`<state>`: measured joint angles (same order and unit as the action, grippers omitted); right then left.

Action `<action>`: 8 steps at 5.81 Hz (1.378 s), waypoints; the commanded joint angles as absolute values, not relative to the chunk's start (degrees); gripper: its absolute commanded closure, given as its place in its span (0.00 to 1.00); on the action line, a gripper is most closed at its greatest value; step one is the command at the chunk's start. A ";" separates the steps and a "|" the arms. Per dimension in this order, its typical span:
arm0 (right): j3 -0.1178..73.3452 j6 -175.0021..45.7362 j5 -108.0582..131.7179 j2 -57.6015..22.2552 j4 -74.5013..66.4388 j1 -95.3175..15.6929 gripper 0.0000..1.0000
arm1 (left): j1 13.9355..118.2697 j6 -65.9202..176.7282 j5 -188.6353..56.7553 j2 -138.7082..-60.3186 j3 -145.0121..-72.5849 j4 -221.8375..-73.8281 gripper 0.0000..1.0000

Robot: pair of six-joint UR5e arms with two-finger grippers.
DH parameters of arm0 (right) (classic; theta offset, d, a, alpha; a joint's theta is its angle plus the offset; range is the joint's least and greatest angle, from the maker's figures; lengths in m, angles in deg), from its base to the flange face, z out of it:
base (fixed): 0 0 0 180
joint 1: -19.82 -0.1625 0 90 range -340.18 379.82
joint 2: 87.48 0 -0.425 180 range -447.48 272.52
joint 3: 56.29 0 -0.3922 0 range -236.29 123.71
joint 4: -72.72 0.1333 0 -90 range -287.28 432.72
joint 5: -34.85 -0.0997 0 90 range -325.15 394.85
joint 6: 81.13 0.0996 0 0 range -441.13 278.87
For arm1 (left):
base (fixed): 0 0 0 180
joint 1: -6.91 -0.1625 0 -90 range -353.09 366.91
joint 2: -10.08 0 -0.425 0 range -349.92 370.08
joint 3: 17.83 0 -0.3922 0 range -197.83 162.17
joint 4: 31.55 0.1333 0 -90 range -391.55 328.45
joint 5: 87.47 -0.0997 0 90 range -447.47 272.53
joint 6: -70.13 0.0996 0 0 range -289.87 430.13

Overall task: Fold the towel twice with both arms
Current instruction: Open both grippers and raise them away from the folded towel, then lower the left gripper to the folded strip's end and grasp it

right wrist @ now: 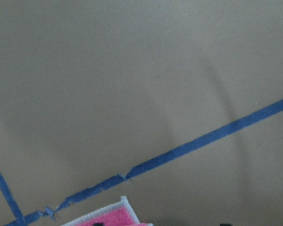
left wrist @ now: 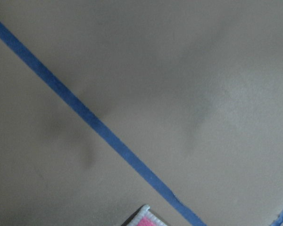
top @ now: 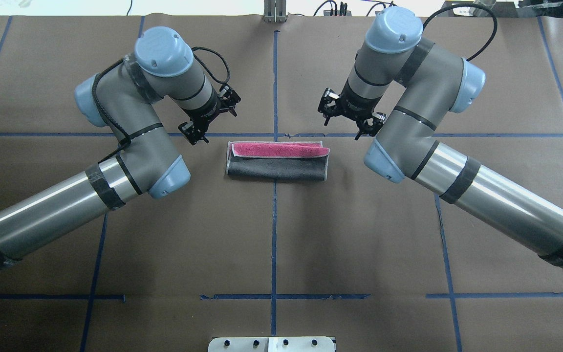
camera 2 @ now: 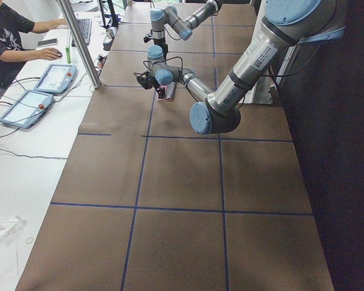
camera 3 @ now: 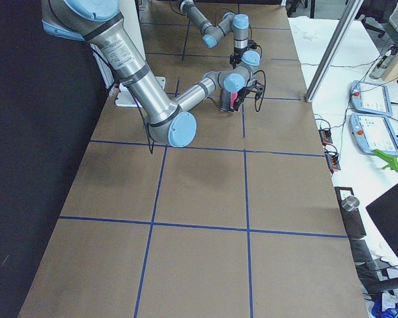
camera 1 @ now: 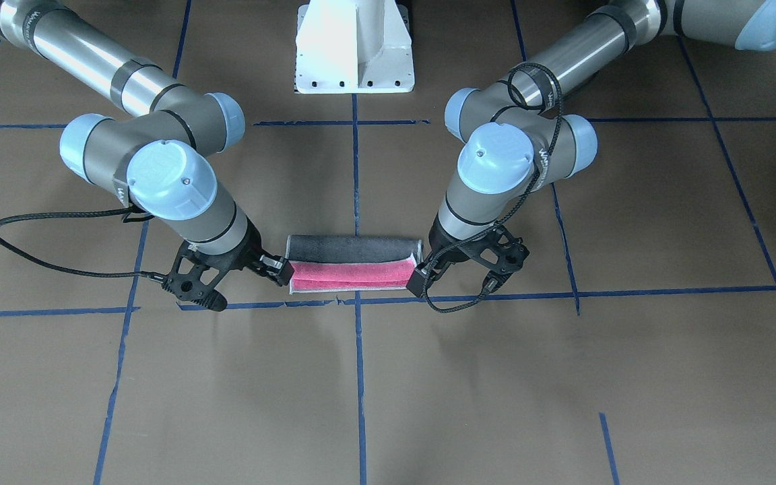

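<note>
The towel (camera 1: 354, 266) lies on the table as a long narrow strip. A grey layer is folded over on the robot's side and a pink band with a light border shows on the far side (top: 276, 159). My left gripper (camera 1: 420, 279) hovers by the towel's left end (top: 194, 133) and looks open and empty. My right gripper (camera 1: 281, 269) hovers by the other end (top: 342, 120) and also looks open and empty. Each wrist view shows only brown table, blue tape and one pink towel corner at the bottom edge (left wrist: 144, 217) (right wrist: 108, 217).
The white pedestal base (camera 1: 354, 47) stands at the robot's side of the table. Blue tape lines (top: 274, 220) grid the brown table cover. A black cable loop (camera 1: 24, 249) hangs beside the right wrist. An operator (camera 2: 12, 36) sits at a side desk with tablets.
</note>
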<state>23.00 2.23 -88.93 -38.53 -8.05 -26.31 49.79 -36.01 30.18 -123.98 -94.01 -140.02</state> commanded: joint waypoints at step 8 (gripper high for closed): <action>38.01 -13.11 -89.43 -21.13 -10.08 -34.23 0.00 | 44.89 -13.98 34.08 -114.10 -102.03 -147.82 0.00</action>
<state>37.98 -13.06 -89.55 -21.38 -10.15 -34.30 46.11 -13.97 34.46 -113.67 -102.75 -147.08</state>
